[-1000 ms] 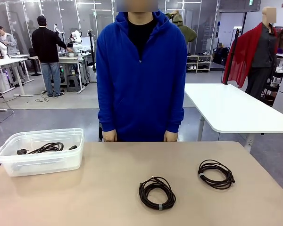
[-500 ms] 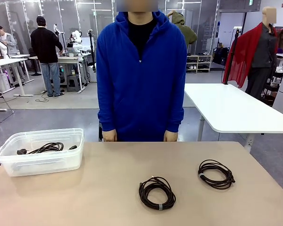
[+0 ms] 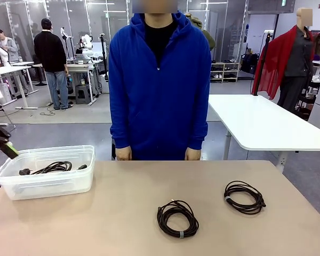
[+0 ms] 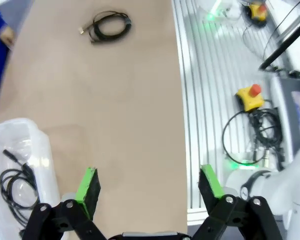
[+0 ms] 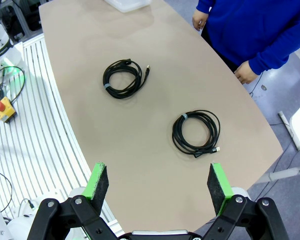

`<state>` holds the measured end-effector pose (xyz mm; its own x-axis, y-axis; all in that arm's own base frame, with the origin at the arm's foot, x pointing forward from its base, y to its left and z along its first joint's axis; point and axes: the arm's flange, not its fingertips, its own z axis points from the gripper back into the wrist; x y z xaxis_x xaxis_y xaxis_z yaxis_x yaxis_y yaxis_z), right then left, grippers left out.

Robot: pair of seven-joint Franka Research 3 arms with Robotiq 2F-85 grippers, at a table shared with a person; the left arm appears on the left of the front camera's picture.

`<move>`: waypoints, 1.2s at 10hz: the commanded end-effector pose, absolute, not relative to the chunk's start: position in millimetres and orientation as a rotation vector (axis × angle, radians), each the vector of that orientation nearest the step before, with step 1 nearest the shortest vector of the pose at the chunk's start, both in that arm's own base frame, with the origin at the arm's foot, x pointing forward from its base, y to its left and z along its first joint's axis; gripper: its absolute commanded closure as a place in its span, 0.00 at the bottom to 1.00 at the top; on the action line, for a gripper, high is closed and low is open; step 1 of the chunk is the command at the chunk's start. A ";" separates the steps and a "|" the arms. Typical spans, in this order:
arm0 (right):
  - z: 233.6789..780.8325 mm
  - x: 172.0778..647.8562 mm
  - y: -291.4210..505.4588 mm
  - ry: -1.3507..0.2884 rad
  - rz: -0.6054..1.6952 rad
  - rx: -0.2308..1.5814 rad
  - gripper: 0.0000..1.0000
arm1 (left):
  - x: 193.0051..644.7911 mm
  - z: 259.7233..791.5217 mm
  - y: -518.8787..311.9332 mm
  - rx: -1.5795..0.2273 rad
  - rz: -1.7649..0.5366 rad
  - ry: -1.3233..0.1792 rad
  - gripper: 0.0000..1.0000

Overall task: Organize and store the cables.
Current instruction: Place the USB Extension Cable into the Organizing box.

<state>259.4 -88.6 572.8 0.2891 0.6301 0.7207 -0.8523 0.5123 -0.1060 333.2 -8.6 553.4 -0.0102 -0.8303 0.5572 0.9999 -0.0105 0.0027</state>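
L gripper (image 4: 149, 187): jaws wide, nothing btw the pads, bare table (image 4: 115, 125) ahead of them. In the L wrist view the bin (image 4: 37, 145) sits just outside the left-hand finger, low in frame. The bin coil (image 4: 12, 182) lies loose inside, plug end toward the bin's far wall. One table coil shows far ahead of these jaws, a bit to the left-finger side, well apart; can't tell which one. In the front view the L gripper is at the pic's left edge by the bin's left end; contact w/ the rim can't tell.

R gripper (image 5: 157, 184): jaws wide, empty. The R coil (image 5: 196, 131) lies flat ahead of the jaws, nearer the right-hand finger's line. Its plug end points back toward that finger, clear of the pads. Farther ahead, on the left-hand finger's side, lies the mid coil (image 5: 122, 76), w/ a light band on its near edge and plug tip on its far side. The two coils are apart, not touching. The bin is farthest from these jaws, cut by the top edge.

A person (image 3: 159, 80) in a blue hoodie stands at the far side, hands (image 3: 124, 153) down at the table edge, away from the coils.
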 end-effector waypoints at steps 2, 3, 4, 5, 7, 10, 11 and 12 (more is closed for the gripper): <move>572.7 258.9 -88.9 -0.790 1.014 0.325 0.00 | 343.8 511.3 -74.4 -0.437 -1.587 -0.392 0.00; 572.7 258.9 -88.9 -0.790 1.014 0.325 0.00 | 350.6 495.3 -90.0 -0.391 -1.587 -0.347 0.00; 572.7 258.9 -88.9 -0.790 1.014 0.325 0.00 | 352.0 482.2 -98.1 -0.317 -1.507 -0.382 0.00; 572.7 258.9 -88.9 -0.790 1.014 0.325 0.00 | 348.3 473.0 -100.2 -0.352 -1.505 -0.437 0.00; 572.7 258.9 -88.9 -0.790 1.014 0.325 0.00 | 337.8 464.5 -103.3 -0.392 -1.594 -0.367 0.00; 572.7 258.9 -88.9 -0.790 1.014 0.325 0.00 | 348.7 472.2 -100.6 -0.346 -1.543 -0.381 0.00; 572.7 258.9 -88.9 -0.790 1.014 0.325 0.00 | 348.7 472.2 -100.6 -0.346 -1.543 -0.381 0.00; 572.7 258.9 -88.9 -0.790 1.014 0.325 0.00 | 348.7 472.2 -100.6 -0.346 -1.543 -0.381 0.00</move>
